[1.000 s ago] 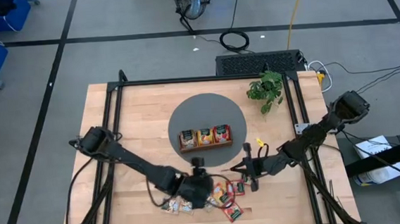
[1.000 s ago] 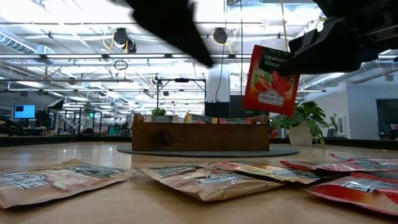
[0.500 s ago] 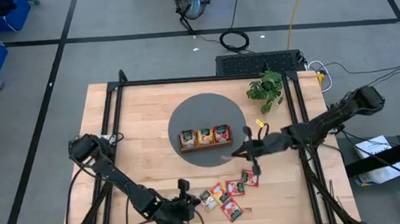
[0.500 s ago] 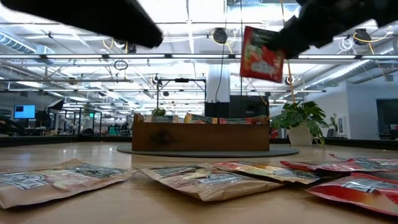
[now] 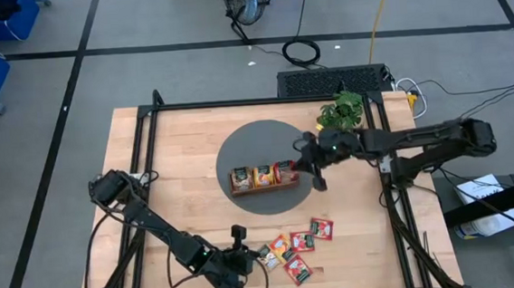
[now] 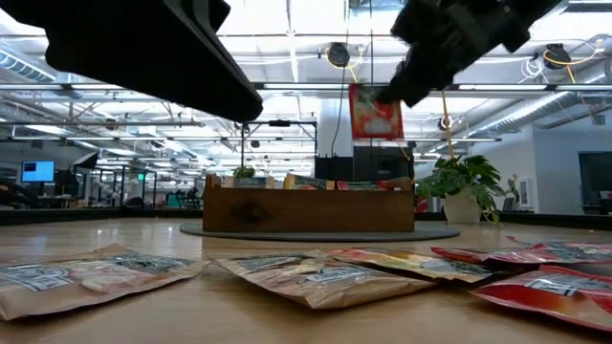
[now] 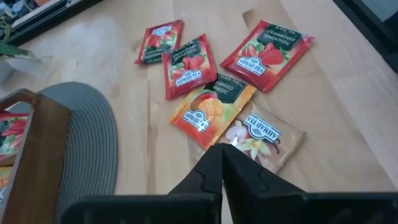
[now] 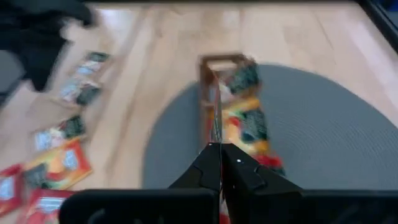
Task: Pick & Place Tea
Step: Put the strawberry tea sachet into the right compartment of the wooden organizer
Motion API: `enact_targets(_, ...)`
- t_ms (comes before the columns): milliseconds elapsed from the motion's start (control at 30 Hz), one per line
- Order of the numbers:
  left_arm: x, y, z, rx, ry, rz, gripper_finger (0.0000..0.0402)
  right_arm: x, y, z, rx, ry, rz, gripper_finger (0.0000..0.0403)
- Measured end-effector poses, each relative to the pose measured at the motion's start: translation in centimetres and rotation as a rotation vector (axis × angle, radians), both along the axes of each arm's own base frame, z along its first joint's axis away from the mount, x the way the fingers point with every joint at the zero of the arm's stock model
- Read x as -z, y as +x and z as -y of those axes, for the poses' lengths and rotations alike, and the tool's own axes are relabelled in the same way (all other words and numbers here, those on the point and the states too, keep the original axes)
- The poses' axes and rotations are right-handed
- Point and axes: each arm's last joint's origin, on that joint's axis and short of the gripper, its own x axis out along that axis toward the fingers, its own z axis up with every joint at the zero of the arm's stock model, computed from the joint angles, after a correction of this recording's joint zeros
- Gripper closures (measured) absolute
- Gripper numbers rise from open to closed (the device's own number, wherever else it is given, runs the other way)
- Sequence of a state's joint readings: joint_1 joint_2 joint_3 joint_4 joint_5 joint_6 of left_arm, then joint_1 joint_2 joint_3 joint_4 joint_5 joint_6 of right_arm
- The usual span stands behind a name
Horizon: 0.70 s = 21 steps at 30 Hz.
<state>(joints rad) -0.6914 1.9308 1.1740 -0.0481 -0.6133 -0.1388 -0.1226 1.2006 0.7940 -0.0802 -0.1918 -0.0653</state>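
Right gripper (image 6: 382, 96) pinches a red sachet (image 6: 375, 113) edge-down just above the tray's (image 5: 265, 187) red end; left gripper (image 7: 222, 163) shut, empty, far off.

A wooden tray (image 5: 263, 177) is sitting on a round mat (image 5: 264, 138) near the middle of the table (image 5: 176, 159), with sachets standing in its compartments. A potted plant (image 5: 342, 113) is standing just off the mat toward the table's far right corner. Loose tea sachets (image 5: 293, 248) are lying on the table near its front edge, right of centre.
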Motion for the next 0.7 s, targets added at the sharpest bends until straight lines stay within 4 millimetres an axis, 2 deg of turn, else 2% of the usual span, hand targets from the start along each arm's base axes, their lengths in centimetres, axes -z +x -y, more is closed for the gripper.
enact_targets(167,0.0,0.1,-0.2,0.006,0.012,-0.005,0.0397,1.9,1.0,1.5,0.035,0.023,-0.068,0.0403)
enact_targets(300,0.1,0.2,-0.3,0.0,0.003,-0.011,0.0385,4.1,2.5,1.7,0.035,0.03,-0.108,0.0403)
enact_targets(467,0.1,0.1,-0.2,-0.002,-0.004,-0.013,0.038,5.9,3.8,2.0,0.048,0.041,-0.119,0.0403)
enact_targets(600,0.1,-0.1,0.0,0.006,-0.003,-0.016,0.0397,6.2,4.0,2.1,0.077,0.052,-0.12,0.0403)
enact_targets(700,0.1,-0.2,0.1,0.004,-0.007,-0.019,0.0391,6.1,3.9,1.9,0.107,0.036,-0.117,0.0403)
